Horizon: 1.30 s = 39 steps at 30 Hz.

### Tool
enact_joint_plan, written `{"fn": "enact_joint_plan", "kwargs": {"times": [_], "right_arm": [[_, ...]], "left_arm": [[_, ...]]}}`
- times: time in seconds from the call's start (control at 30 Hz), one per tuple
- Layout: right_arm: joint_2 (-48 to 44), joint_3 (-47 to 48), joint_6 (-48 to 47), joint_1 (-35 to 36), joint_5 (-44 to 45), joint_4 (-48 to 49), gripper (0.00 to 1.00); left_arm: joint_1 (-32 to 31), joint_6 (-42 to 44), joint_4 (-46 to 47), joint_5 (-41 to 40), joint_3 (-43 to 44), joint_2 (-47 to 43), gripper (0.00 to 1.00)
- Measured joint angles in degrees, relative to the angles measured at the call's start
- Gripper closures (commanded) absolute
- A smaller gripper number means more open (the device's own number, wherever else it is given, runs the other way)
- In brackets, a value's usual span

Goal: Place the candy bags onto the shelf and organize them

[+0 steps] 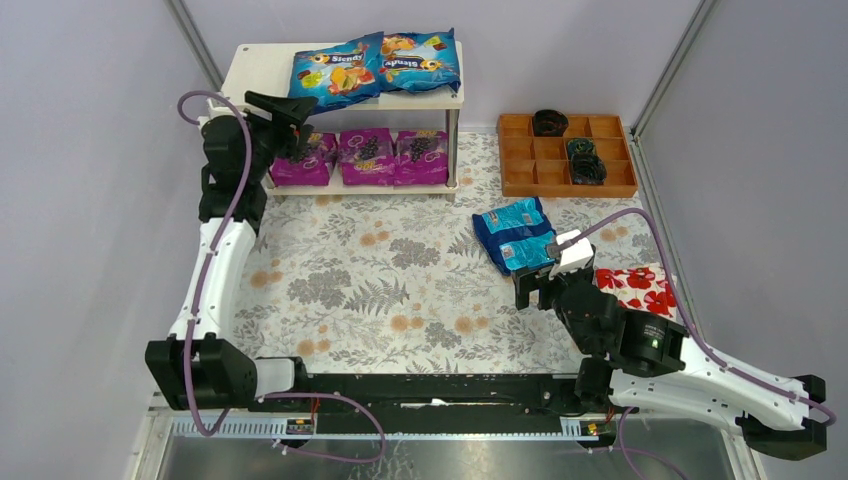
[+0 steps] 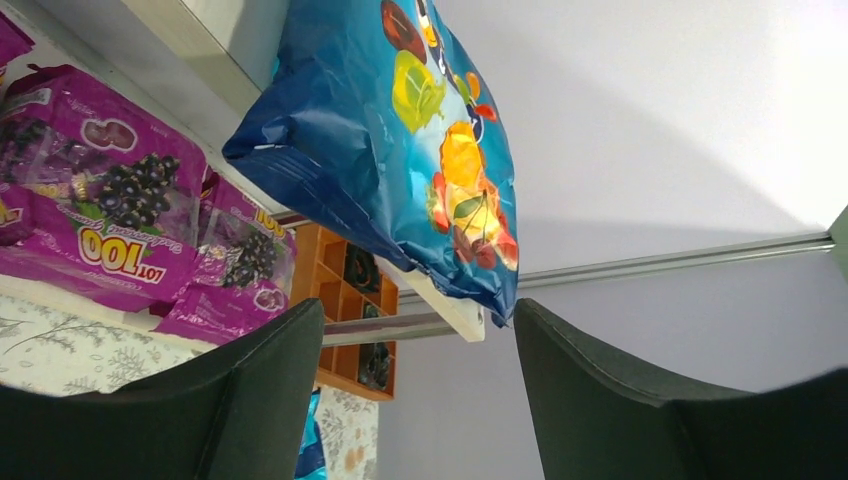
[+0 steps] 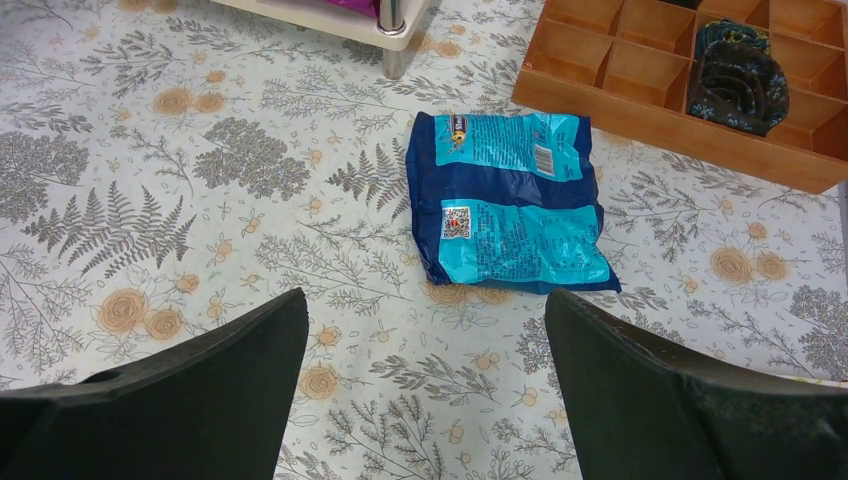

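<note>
Cloth (image 1: 400, 270) with fern-and-flower print forms the work surface; lilac walls (image 1: 90, 150) enclose it; shelf (image 1: 255, 65) at its far edge. Left gripper (image 2: 420, 400) and right gripper (image 3: 425, 400) both gape open.

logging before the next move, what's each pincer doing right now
Left pincer: open, holding nothing.
Right pincer: open, holding nothing; blue candy bag lies ahead.

A white tablecloth (image 1: 400, 290) printed with grey ferns and orange flowers is enclosed by plain pale-lilac walls (image 1: 90, 200), joined by silver metal posts (image 1: 196, 42).
</note>
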Motion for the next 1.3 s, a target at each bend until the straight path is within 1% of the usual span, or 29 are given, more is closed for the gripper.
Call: {"fn": "enact_joint_plan", "kwargs": {"times": [0.1, 0.2, 0.3, 0.4, 0.43, 0.63, 0.67, 0.73, 0.97, 1.2, 1.27, 1.3], "right_arm": [[0.02, 0.00, 0.00, 0.00, 0.00, 0.02, 0.05], [0.24, 0.00, 0.02, 0.00, 0.00, 0.00, 0.05], [0.52, -0.11, 0.09, 0.00, 0.00, 0.07, 0.05], [0.72, -0.52, 0.20, 0.00, 0.02, 0.04, 0.05], [0.87, -0.59, 0.20, 0.00, 0.00, 0.04, 0.05], [1.86, -0.63, 0.24, 0.00, 0.00, 0.04, 0.05], [1.97, -0.63, 0.31, 0.00, 0.00, 0.04, 0.05], [2.08, -0.74, 0.42, 0.00, -0.02, 0.09, 0.05], [2.73, -0.96, 0.59, 0.00, -0.85, 0.09, 0.05], [2.86, -1.14, 0.61, 0.00, -1.01, 0.26, 0.05], [3.10, -1.16, 0.59, 0.00, -1.01, 0.48, 0.05], [3.30, -1.16, 0.59, 0.00, -1.01, 0.55, 0.05]], "left_arm": [[0.00, -1.31, 1.05, -0.42, 0.02, 0.81, 0.31], [0.00, -1.77, 1.88, -0.44, 0.13, 2.82, 0.39], [-0.02, -1.77, 3.52, -0.72, 0.17, 5.14, 0.44], [-0.11, -1.27, 5.18, -1.57, 0.20, 6.25, 0.57], [-0.17, -1.38, 5.68, -1.70, 0.20, 6.29, 0.59], [-0.85, -1.03, 9.29, -2.60, 0.22, 6.45, 0.62], [-0.96, -1.01, 9.88, -2.78, 0.22, 6.67, 0.64], [-1.16, -0.61, 10.97, -3.28, 0.39, 7.37, 0.70], [-2.56, 1.92, 11.02, -6.01, 3.87, 10.58, 0.71], [-2.69, 4.22, 11.06, -7.06, 6.36, 12.83, 0.72], [-2.73, 4.92, 11.04, -7.32, 6.40, 12.87, 0.69], [-2.78, 5.27, 11.04, -7.45, 6.43, 12.87, 0.64]]}}
